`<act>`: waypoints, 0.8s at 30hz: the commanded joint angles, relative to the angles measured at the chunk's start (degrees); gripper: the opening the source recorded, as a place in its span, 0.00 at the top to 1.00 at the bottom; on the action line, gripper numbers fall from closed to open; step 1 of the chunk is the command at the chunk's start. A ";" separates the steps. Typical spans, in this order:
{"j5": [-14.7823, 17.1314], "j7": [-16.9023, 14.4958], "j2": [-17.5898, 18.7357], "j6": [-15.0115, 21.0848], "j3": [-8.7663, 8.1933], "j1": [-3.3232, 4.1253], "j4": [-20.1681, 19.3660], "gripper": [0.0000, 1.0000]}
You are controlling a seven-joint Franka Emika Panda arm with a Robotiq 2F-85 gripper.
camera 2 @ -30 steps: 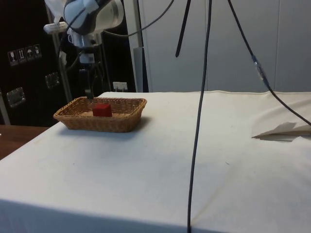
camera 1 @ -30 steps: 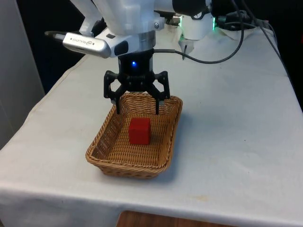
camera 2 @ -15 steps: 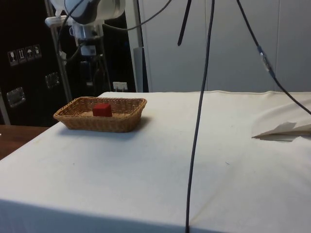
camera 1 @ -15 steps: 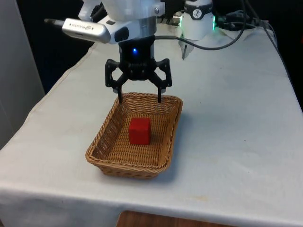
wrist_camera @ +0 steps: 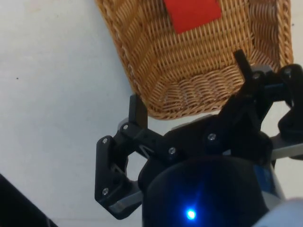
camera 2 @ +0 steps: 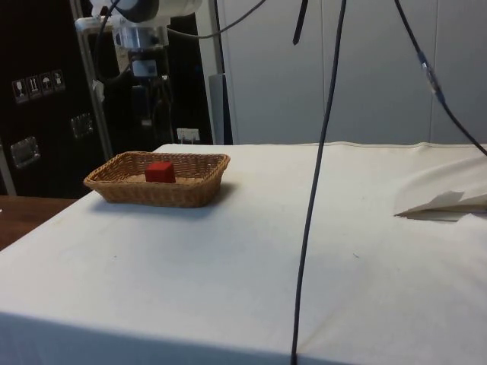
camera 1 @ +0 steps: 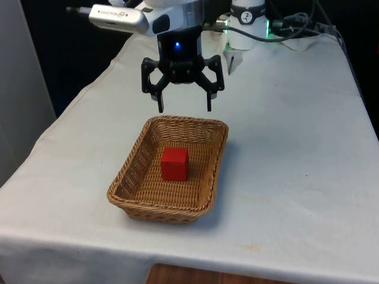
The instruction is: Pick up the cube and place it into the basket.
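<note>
the gripper [camera 1: 184, 109] hangs spread and empty above the far rim of the basket [camera 1: 208, 204]. the red cube [camera 1: 175, 164] lies inside it. the placing looks done; next the arm needs only to retreat.

No lettering can be read with confidence. The grey bar [camera 1: 116, 15] jutting from the arm above the basket [camera 1: 170, 204] carries a short dark printed mark, too small to make out. Small white pictogram stickers [camera 2: 37, 84] sit on the dark cabinet [camera 2: 30, 122] behind the basket, possibly handling symbols.
</note>
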 commanded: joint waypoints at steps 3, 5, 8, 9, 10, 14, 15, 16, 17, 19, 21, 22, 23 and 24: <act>-0.11 0.34 -1.49 0.57 -0.11 0.69 -2.01 0.00; -0.06 0.29 -1.83 0.57 -0.06 0.80 -2.46 0.00; 0.11 0.23 -3.09 0.63 0.23 1.09 -4.24 0.00; 0.17 0.17 -3.44 0.69 0.29 1.15 -4.70 0.00; 0.23 0.17 -3.72 0.69 0.34 1.20 -5.16 0.00; 0.40 0.11 -4.98 0.74 0.57 1.49 -6.93 0.00; 0.46 0.11 -5.33 0.74 0.69 1.55 -7.45 0.00; 0.46 0.11 -5.67 0.80 0.74 1.66 -7.91 0.00; 0.52 0.11 -6.36 0.80 0.92 1.78 -8.88 0.00; 0.23 0.11 -6.25 0.06 0.97 1.60 -8.77 0.00; 0.46 0.17 -7.56 0.92 1.09 2.01 -10.54 0.00; 0.46 0.17 -7.96 0.92 1.15 2.06 -11.12 0.00; 0.46 0.17 -8.42 0.92 1.20 2.18 -11.69 0.00; 0.46 0.17 -8.82 0.97 1.26 2.23 -12.26 0.00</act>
